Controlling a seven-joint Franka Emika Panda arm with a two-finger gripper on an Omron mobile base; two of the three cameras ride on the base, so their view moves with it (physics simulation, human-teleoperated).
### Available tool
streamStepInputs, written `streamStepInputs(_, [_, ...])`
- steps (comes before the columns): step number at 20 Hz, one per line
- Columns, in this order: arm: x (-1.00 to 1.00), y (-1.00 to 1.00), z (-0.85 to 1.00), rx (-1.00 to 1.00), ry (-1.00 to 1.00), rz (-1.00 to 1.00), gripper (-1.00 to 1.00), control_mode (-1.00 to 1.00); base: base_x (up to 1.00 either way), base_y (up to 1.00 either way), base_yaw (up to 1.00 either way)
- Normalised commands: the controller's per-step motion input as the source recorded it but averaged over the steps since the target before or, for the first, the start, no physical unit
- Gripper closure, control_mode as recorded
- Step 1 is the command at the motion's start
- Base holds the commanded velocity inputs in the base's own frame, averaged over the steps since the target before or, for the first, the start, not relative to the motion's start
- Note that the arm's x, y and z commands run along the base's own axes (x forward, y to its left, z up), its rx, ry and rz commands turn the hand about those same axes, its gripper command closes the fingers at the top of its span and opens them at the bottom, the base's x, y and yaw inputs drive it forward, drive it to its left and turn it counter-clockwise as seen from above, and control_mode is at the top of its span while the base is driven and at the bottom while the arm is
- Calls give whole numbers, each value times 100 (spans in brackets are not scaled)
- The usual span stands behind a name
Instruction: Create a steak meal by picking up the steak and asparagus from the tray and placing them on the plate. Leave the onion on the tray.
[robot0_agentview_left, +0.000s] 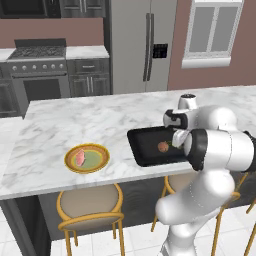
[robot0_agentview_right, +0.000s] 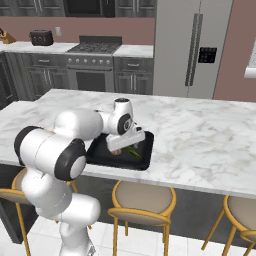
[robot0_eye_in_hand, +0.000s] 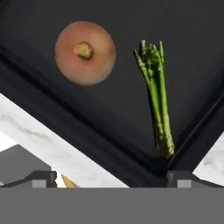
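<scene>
Currently hovering over tray (robot0_eye_in_hand: 39, 83) with gripper (robot0_eye_in_hand: 111, 178) spread wide, holding nothing. Steak (robot0_agentview_left: 80, 158) already on plate (robot0_agentview_left: 102, 162); asparagus (robot0_eye_in_hand: 155, 100) at 3 o'clock of onion (robot0_eye_in_hand: 85, 53), apart, near corner. Asparagus pick-up judged next: requires straddling stalk, clear of onion and rim.

onion (robot0_eye_in_hand: 85, 52) on tray (robot0_eye_in_hand: 52, 105) | asparagus (robot0_eye_in_hand: 156, 96) beside it, apart | marble counter (robot0_eye_in_hand: 43, 140) below tray rim
</scene>
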Motion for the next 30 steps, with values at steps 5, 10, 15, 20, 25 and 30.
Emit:
streamStepInputs(5, [26,-9,-30,2,-2,9,-100,-100,0,0,0])
streamStepInputs(10, [21,-3,-31,0,-4,9,-100,-100,0,0,0])
streamStepInputs(15, [22,-7,-32,1,-3,9,-100,-100,0,0,0])
streamStepInputs(20, [28,-12,-26,2,0,9,-100,-100,0,0,0])
streamStepInputs(25, [28,-4,-29,0,0,8,-100,-100,0,0,0])
streamStepInputs(30, [10,0,-49,0,0,8,100,-100,0,0,0])
